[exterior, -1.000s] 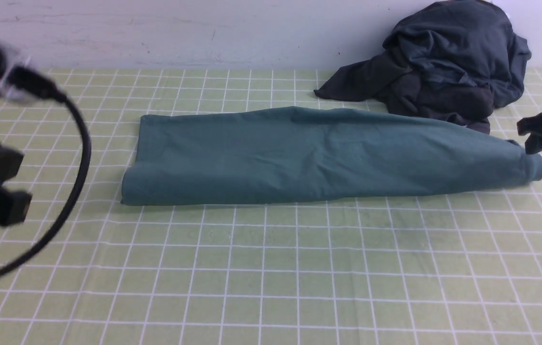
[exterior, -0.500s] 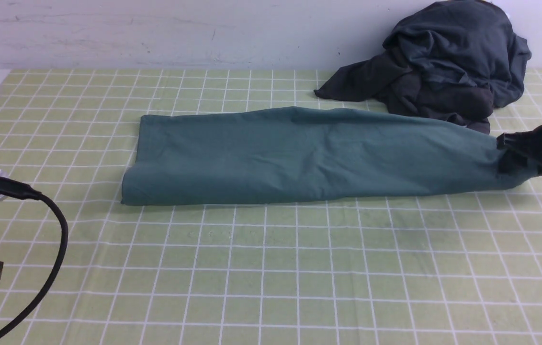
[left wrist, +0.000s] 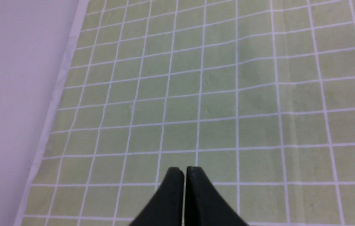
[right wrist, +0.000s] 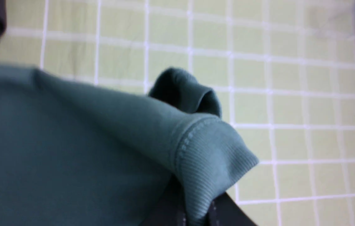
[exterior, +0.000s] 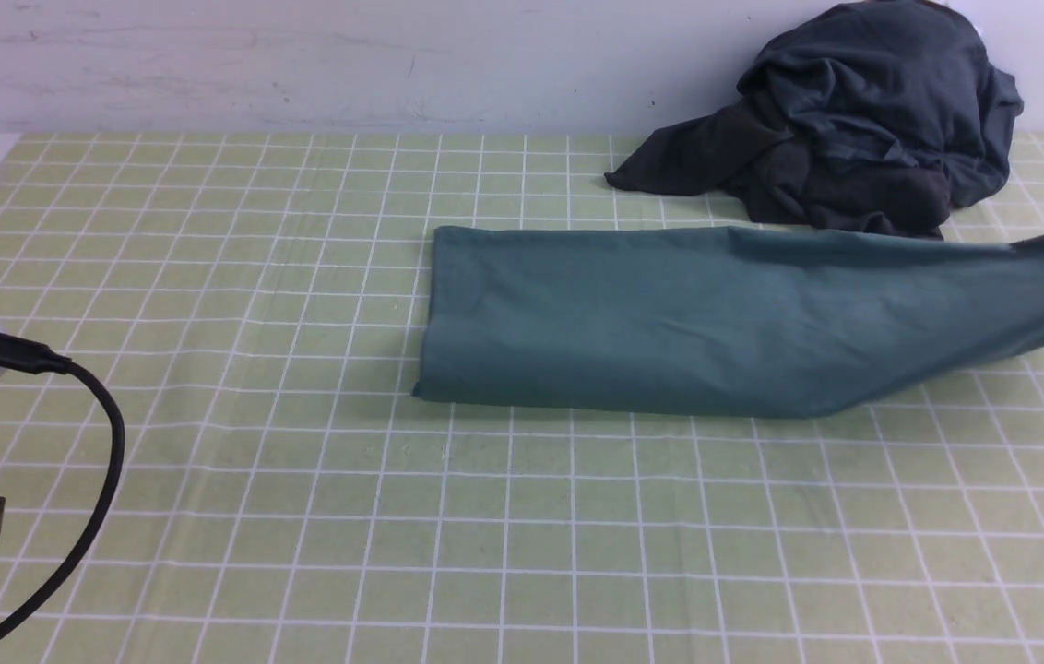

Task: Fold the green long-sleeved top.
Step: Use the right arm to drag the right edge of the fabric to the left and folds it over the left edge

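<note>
- Front view: the green long-sleeved top [exterior: 670, 323], a long folded band, has slid toward 3 o'clock within the last second. Its right end now rises off the checked tablecloth [exterior: 301, 507] and runs out of frame.
- It is probably being pulled across for the next fold.
- Right gripper [right wrist: 196, 216]: fingers clamped on the top's ribbed edge.
- Left gripper [left wrist: 185, 175]: fingers pressed together, empty, above the tablecloth at 8 o'clock.

Crumpled dark grey garment [exterior: 863, 120], far right on a pale green gridded cloth [exterior: 301, 516], against the wall [exterior: 301, 65].
</note>
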Controlling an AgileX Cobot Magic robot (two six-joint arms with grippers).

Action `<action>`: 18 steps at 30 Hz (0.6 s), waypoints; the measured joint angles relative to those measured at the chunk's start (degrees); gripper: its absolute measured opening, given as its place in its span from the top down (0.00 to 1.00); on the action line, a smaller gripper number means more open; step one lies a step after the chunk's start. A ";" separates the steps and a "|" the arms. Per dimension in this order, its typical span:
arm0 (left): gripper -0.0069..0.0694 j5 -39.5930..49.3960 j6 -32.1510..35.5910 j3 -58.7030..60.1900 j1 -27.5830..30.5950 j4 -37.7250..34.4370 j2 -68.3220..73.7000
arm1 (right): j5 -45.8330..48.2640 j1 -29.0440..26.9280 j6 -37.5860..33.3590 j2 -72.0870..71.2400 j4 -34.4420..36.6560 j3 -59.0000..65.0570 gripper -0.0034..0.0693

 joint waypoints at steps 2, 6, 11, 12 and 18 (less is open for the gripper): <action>0.91 -1.03 0.00 0.00 0.00 -1.20 0.00 | -0.37 1.12 1.44 -2.62 0.77 0.00 0.94; 0.91 -2.11 0.00 0.00 0.00 -2.81 0.00 | -0.56 5.58 4.33 -6.33 4.75 0.00 0.94; 0.91 -3.19 0.00 0.00 0.00 -3.43 0.00 | -2.19 17.10 5.13 -7.26 11.97 -0.05 0.94; 0.91 -3.40 0.00 0.00 0.00 -3.55 0.00 | -3.00 19.36 5.13 -6.84 13.29 -0.05 0.94; 0.91 -3.46 -0.04 0.00 0.00 -6.13 0.00 | -7.18 34.45 5.17 -0.22 20.03 -4.10 0.94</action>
